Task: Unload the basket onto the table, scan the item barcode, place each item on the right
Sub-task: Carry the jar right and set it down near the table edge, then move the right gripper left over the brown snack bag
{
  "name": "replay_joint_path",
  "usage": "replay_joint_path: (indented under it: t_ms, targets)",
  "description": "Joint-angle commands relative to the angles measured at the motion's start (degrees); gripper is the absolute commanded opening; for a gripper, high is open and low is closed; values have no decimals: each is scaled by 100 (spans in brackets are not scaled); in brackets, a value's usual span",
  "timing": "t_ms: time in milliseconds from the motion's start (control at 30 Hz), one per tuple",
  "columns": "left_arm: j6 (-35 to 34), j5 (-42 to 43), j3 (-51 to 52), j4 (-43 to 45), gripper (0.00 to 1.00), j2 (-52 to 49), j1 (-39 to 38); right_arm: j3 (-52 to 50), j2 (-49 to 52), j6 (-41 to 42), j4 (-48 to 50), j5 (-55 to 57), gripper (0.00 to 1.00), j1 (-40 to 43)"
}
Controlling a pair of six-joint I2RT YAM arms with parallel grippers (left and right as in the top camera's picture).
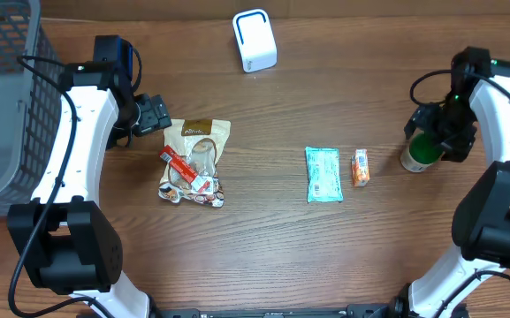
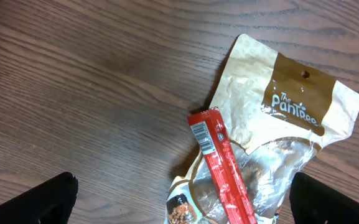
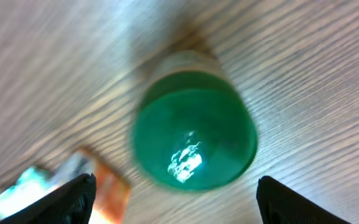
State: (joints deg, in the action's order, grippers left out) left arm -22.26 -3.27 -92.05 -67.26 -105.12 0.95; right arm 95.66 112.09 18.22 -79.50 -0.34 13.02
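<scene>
A white barcode scanner (image 1: 255, 41) with a blue rim stands at the table's back. My left gripper (image 2: 182, 208) is open and hovers over a tan snack bag (image 2: 279, 112). A red stick pack (image 2: 226, 174) lies across the bag with its barcode facing up. In the overhead view the left gripper (image 1: 159, 115) sits just left of the bag (image 1: 199, 150). My right gripper (image 3: 179, 205) is open above a green-lidded bottle (image 3: 195, 137), its fingers close to the lid. That bottle (image 1: 418, 155) stands upright at the right, partly hidden by the gripper (image 1: 437, 132).
A teal packet (image 1: 323, 174) and a small orange box (image 1: 360, 168) lie side by side left of the bottle. A grey mesh basket (image 1: 7, 88) fills the far left edge.
</scene>
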Motion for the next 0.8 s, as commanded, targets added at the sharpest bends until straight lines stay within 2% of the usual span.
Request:
replay_joint_path:
  t_ms: [0, 100, 233, 467, 767]
  targets:
    - [85, -28, -94, 20, 100, 35, 0, 640, -166, -378, -251, -717, 84, -249]
    - [85, -28, -96, 20, 100, 35, 0, 857, -234, -660, -330, -1377, 81, -560]
    - [85, -28, -96, 20, 100, 35, 0, 855, -254, -678, -129, -2236, 72, -1172]
    - [85, -28, -96, 20, 100, 35, 0, 730, -232, -675, 664, -2330, 49, -2756]
    - [85, -28, -94, 20, 100, 35, 0, 671, 66, -673, 1388, -2168, 49, -4623]
